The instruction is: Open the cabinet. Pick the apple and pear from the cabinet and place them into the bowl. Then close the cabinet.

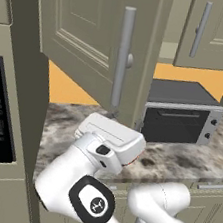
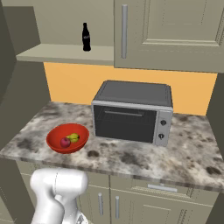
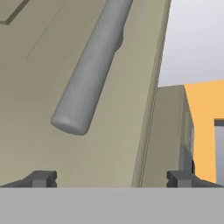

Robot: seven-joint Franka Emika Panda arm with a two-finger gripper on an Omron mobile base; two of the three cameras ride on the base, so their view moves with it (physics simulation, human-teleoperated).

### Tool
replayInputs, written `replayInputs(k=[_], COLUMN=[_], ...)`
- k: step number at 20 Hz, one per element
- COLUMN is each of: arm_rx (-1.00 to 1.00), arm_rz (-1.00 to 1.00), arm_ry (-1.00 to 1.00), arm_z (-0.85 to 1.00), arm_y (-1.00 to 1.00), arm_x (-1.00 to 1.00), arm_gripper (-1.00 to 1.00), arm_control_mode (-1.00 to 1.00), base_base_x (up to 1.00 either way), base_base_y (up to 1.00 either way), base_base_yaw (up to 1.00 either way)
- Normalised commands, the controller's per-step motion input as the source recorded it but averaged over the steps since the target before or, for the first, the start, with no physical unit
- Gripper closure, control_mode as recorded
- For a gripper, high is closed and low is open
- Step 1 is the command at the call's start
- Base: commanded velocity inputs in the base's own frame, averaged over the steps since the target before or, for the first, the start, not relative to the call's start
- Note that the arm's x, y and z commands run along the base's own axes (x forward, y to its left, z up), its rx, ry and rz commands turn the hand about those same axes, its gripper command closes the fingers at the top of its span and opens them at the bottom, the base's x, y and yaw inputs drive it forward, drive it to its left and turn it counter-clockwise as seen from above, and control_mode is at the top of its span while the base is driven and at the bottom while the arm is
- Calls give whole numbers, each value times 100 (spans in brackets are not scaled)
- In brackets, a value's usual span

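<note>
Gripper jaws spread wide, nothing held, tips just below lower end of bar handle on swung-out cabinet door. Apple and pear both sit in red bowl on counter, left of toaster oven. Cola bottle alone on open shelf. Judgement: closing step in hand. Advice: press flat on door face near free edge, or catch handle squarely between tips; push along hinge arc, steady, so door doesn't slip off fingers or slam.
</note>
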Motion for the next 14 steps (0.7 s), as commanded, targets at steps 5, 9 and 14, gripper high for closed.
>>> replayInputs(k=[5, 9, 14], arm_rx=[0, 0, 0], arm_rz=[0, 0, 0], arm_ry=[0, 0, 0], arm_z=[0, 0, 0], arm_y=[-59, -66, -63], arm_x=[19, 5, 13], arm_gripper=[-100, -100, -100], arm_control_mode=[-100, -100, -100], base_base_x=[0, 0, 0], base_base_y=[0, 0, 0], base_base_yaw=[0, 0, 0])
